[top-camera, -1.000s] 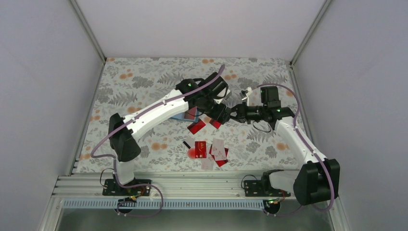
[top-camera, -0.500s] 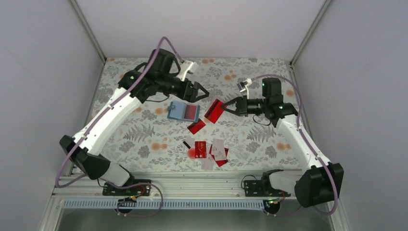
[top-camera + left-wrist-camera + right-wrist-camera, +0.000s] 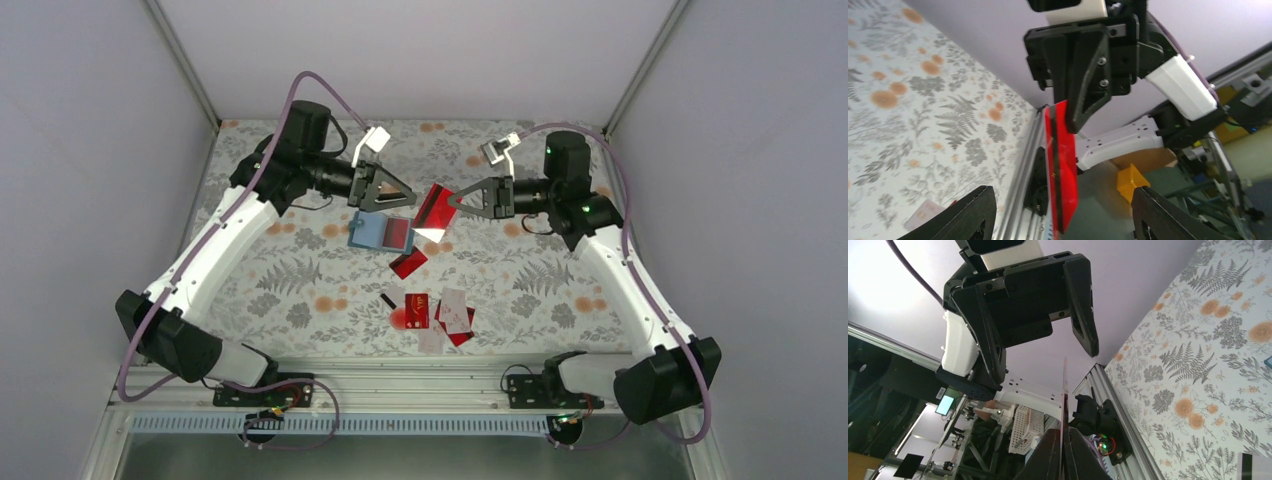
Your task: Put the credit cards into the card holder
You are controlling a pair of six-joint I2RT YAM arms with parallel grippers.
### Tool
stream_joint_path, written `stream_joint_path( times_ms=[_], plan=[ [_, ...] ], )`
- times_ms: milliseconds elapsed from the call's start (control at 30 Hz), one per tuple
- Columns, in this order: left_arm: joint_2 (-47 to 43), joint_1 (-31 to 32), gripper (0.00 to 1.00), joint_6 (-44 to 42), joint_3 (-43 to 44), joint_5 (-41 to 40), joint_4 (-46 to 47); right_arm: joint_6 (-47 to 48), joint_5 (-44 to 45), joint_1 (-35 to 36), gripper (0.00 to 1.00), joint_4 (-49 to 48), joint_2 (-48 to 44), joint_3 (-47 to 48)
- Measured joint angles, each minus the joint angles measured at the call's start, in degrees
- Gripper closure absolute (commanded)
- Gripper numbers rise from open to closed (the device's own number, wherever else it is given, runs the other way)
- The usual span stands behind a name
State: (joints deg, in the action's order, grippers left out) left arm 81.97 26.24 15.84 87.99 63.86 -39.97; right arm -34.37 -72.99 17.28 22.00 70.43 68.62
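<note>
My right gripper (image 3: 455, 203) is shut on a red credit card (image 3: 433, 205), lifted above the table. In the right wrist view this card (image 3: 1064, 390) shows edge-on between the closed fingers of that gripper (image 3: 1064, 432). My left gripper (image 3: 402, 196) is open and faces the card from the left. In the left wrist view the card (image 3: 1062, 165) hangs midway between the wide fingers of the left gripper (image 3: 1063, 212), touching neither. The teal card holder (image 3: 368, 231) lies below on the table with a red card (image 3: 398, 236) at its right end.
Another red card (image 3: 407, 263) lies just in front of the holder. Several red and pale cards (image 3: 445, 316) lie nearer the front rail, beside a small black piece (image 3: 387, 299) and a red blob (image 3: 403, 319). Grey walls enclose the floral table (image 3: 329, 215).
The left arm has risen off the holder, swung back to the left and turned its gripper towards the right one. The right gripper has lifted the red card higher, towards the back.
</note>
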Motion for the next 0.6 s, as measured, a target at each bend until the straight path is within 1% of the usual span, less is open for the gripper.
stream_joint_path(
  times_ms=[100, 167, 233, 433, 500, 600],
  plan=[
    [0.0, 0.0, 0.34, 0.2, -0.44, 3.67, 1.64, -0.57, -0.39, 0.35, 0.96, -0.39, 0.61, 1.11],
    [0.02, 0.02, 0.37, 0.24, -0.63, 5.49, 2.36, -1.11, -0.59, 0.59, 0.96, -0.68, 1.07, 1.73],
    [0.02, 0.2, 0.39, 0.26, -1.05, 6.51, 2.99, -1.49, -0.79, 0.79, 0.96, -1.09, 1.44, 2.16],
    [1.03, 1.49, 0.41, 0.7, -1.79, 7.87, 4.44, -2.71, -1.01, 1.09, 0.96, -1.77, 2.1, 3.26],
    [1.73, 1.99, 0.47, 1.16, -1.79, 7.87, 4.63, -2.99, -1.03, 1.09, 0.96, -1.88, 2.29, 3.8],
    [2.75, 2.69, 0.6, 1.84, -1.81, 7.8, 5.25, -3.39, -1.11, 1.09, 0.96, -2.16, 2.49, 4.5]
  ],
)
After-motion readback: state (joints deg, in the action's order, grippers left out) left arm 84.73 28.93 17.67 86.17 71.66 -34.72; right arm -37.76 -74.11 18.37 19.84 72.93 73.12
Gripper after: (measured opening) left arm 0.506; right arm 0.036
